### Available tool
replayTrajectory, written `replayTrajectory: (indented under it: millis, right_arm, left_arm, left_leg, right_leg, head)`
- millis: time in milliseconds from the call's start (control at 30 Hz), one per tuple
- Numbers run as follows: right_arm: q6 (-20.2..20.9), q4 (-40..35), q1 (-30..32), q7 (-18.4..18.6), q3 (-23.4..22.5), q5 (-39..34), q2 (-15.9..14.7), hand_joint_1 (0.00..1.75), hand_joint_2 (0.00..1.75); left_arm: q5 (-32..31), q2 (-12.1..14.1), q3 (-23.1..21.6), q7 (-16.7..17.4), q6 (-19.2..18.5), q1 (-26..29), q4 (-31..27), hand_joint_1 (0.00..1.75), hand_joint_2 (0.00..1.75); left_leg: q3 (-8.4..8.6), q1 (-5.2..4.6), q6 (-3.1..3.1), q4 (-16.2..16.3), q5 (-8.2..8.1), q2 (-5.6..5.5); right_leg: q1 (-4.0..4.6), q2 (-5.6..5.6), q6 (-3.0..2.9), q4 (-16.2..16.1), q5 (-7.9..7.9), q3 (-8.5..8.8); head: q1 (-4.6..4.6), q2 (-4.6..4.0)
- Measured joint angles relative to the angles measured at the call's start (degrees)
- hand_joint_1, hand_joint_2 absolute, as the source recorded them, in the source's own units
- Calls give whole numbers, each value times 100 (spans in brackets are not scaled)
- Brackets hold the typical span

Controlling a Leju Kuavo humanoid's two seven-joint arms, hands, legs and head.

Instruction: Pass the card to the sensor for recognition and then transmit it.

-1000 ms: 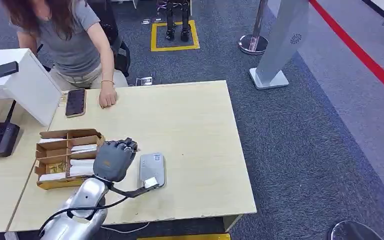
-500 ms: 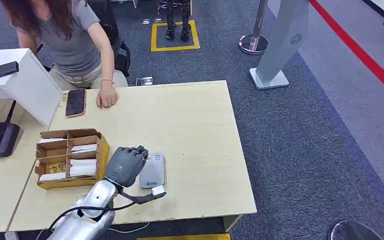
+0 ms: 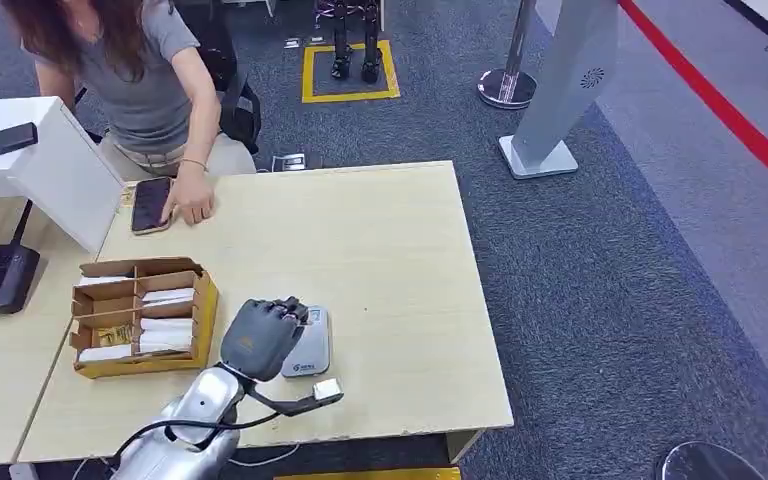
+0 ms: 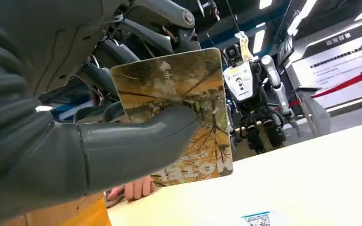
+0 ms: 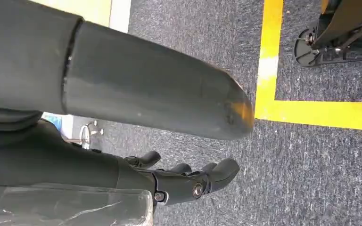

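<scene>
From the head view the left hand [image 3: 260,337] sat right over the far-left part of the sensor [image 3: 308,345], so a good chunk of its grey face was covered, and whatever was printed on it was too small to read. The card [image 4: 179,117] was tucked under that hand from above; up close, the thumb [image 4: 136,141] lay across its middle and blocked part of the picture and the lettering. The QR label [image 4: 258,219] on the sensor was cut off at the frame edge. The person [image 3: 130,80] beyond the sensor was cropped at the top.
</scene>
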Motion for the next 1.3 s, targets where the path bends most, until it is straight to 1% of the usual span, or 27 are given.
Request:
replayTrajectory:
  millis: [100,300,567,700,833,933,1033,1167,1233,1267,1300]
  right_arm:
    - [0,0,-3,-2,4,-7,0,0,0]
    - [2,0,-17,4,15,17,0,0,0]
    - [0,0,-38,11,39,20,0,0,0]
    - [2,0,-42,11,46,20,0,0,0]
    - [0,0,-43,11,52,20,0,0,0]
    - [-7,0,-39,11,63,20,0,0,0]
    - [-26,0,-31,11,72,18,0,0,0]
    - [-42,0,-24,15,103,18,0,0,0]
    - [-44,0,-19,20,114,17,0,0,0]
    - [-44,0,-19,20,118,15,0,0,0]
    - [-44,0,-19,17,122,13,0,0,0]
  left_arm:
    - [20,-39,-33,-11,-88,-1,61,175,175]
    - [20,-127,-127,-48,-308,-13,468,175,175]
    - [-20,-179,-225,-31,-372,-107,881,175,175]
    - [-125,-195,-249,40,-286,-115,990,175,175]
    - [-508,-175,-273,381,-4,-139,1003,175,175]
    - [-910,-57,-273,713,179,-158,826,175,175]
    - [-1012,226,-269,1087,486,-163,388,175,175]
    - [-1016,644,-230,1418,823,-179,-333,175,175]
    - [-988,759,-89,1293,990,-162,-672,175,175]
    - [-909,771,60,1118,1086,-129,-808,175,175]
    - [-690,778,243,939,1156,-89,-934,175,175]
  left_leg:
    - [0,0,0,0,0,-1]
    - [0,-1,0,0,0,0]
    - [1,-1,0,0,0,-1]
    - [2,-1,0,0,0,-1]
    - [1,0,0,0,1,-1]
    - [2,0,0,0,1,-1]
    - [2,2,-1,0,1,-1]
    - [2,2,-1,0,1,0]
    - [-1,2,-1,0,1,-3]
    - [-1,2,-1,0,1,-4]
    - [-1,2,-1,0,1,-4]
  right_leg:
    - [0,-1,0,0,0,0]
    - [-1,0,0,0,0,0]
    - [-1,-2,0,0,0,2]
    - [-1,-2,1,0,1,3]
    - [-1,-3,1,0,1,3]
    - [-1,-2,0,1,1,3]
    - [1,-1,0,3,1,2]
    - [2,0,-1,4,0,2]
    - [2,-2,-1,4,-1,2]
    - [2,-3,-1,4,-1,2]
    - [2,-2,0,3,-1,2]
  head:
    - [0,0]
    - [-2,0]
    - [0,0]
    - [0,0]
    - [0,0]
    - [0,0]
    - [-2,0]
    - [0,0]
    - [-2,0]
    - [0,0]
    - [0,0]
